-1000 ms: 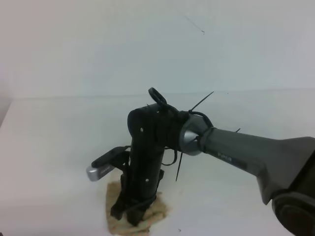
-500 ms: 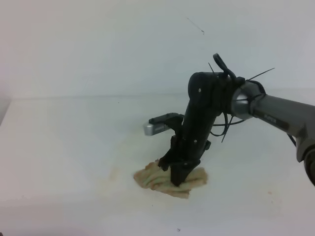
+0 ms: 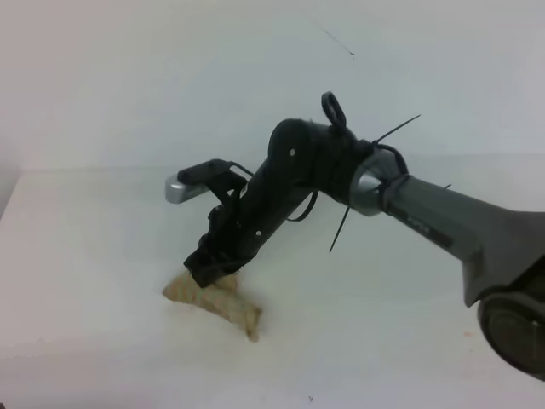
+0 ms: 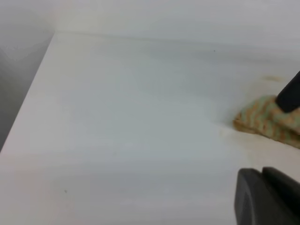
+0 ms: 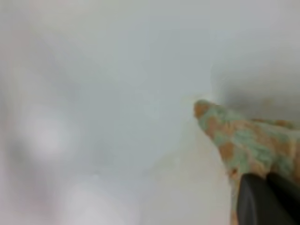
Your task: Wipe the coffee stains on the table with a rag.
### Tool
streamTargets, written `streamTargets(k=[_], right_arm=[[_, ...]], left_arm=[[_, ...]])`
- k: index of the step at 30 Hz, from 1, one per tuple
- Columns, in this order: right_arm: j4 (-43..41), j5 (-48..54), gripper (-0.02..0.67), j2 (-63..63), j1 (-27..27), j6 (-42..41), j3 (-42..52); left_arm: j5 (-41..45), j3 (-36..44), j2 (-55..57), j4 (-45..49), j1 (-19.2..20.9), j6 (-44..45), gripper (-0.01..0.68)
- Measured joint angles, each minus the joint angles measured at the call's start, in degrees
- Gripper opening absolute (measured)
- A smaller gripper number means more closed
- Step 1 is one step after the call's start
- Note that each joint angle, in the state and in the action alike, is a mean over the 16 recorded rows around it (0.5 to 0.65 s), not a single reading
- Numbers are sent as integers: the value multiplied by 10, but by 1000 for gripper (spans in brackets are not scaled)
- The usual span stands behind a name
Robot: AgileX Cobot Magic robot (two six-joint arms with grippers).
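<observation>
Right gripper [image 3: 207, 271]: fingers pressed together on the top of the rag, tips down on the table; arm reaching across from the right side of the high view.
Rag [image 3: 213, 300]: bunched into a long crumpled strip on the table [image 3: 94, 256], front-left of the middle, one end trailing toward the front; in the right wrist view a pointed corner sticking out ahead of the dark fingertips [image 5: 262, 197].
Coffee stains [image 4: 272, 78]: only pale tan smears visible, one faint mark just behind the rag in the left wrist view; no dark blotch to see in any view.
Left gripper [image 4: 269, 197]: only a dark part at the lower corner of its own camera, well apart from the rag; open or closed, cannot tell.
Step, as judged: middle of a wiping stroke, most of the liquid probably taken up already.
Risk 1: rag rolled narrow, so small contact area, thin streaks possibly left beside the path.
Risk 2: grip only on a small fold; cloth could slip out under drag.
Risk 3: wet cloth could spread the tan film to clean table instead of lifting it.
</observation>
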Motion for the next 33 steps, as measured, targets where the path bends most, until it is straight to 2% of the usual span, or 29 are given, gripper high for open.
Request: streamTargets(k=[11,23,33], right_arm=[[-5,-52,11,66,-15,3,-36],[-39,-138,11,82,-99,26,-41],[-75,-75,11,59,-167,39,-42]], left_arm=[[0,0,0,0,0,0,-2],[0,0,0,0,0,0,-2],[0,0,0,0,0,0,-2]])
